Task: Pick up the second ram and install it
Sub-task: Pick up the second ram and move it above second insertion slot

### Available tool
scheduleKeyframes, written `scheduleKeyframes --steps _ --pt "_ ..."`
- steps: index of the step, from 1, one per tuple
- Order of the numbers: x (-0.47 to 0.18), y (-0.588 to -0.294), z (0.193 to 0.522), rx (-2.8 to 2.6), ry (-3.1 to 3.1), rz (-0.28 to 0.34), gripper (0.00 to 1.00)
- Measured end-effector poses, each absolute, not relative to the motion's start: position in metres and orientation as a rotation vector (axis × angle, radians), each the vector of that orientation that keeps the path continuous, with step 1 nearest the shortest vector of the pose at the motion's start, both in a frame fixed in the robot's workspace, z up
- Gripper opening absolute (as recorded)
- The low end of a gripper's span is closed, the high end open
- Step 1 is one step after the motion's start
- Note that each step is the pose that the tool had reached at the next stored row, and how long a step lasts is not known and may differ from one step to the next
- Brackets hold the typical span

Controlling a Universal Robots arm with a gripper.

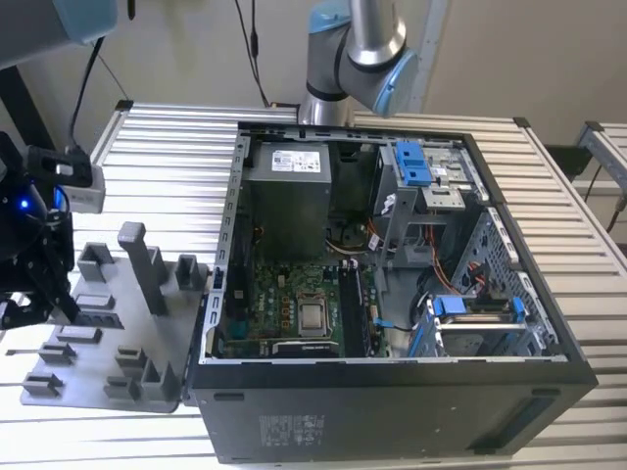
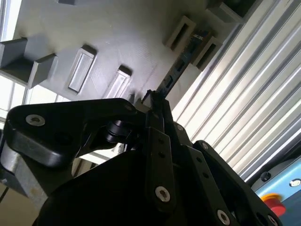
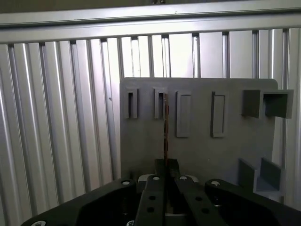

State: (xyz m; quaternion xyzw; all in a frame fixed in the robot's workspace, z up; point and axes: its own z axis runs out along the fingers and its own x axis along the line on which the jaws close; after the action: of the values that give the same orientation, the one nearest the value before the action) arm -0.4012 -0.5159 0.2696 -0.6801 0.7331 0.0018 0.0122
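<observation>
Exterior view overlooks the table (image 1: pixel 176 157) from above; both wrist views closely face the fixture (image 3: pixel 197 150) (image 2: pixel 108 37)

Ribbed metal table (image 1: pixel 167 147). Bears a grey slotted fixture (image 1: pixel 171 338) at the exterior view's left, an open computer case (image 1: pixel 392 421) just beside.

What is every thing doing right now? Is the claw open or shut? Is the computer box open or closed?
gripper: shut on the second ram.
second ram: standing on edge, near end pinched, far end between the grey fixture's holders.
grey fixture: lying flat on the slatted table.
computer case: open, lying on its side, insides showing.
</observation>
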Motion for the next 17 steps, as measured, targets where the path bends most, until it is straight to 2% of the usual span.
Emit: scheduleKeyframes --steps 17 --pt "-0.401 -0.516 0.300 -2.120 2.285 0.006 0.14"
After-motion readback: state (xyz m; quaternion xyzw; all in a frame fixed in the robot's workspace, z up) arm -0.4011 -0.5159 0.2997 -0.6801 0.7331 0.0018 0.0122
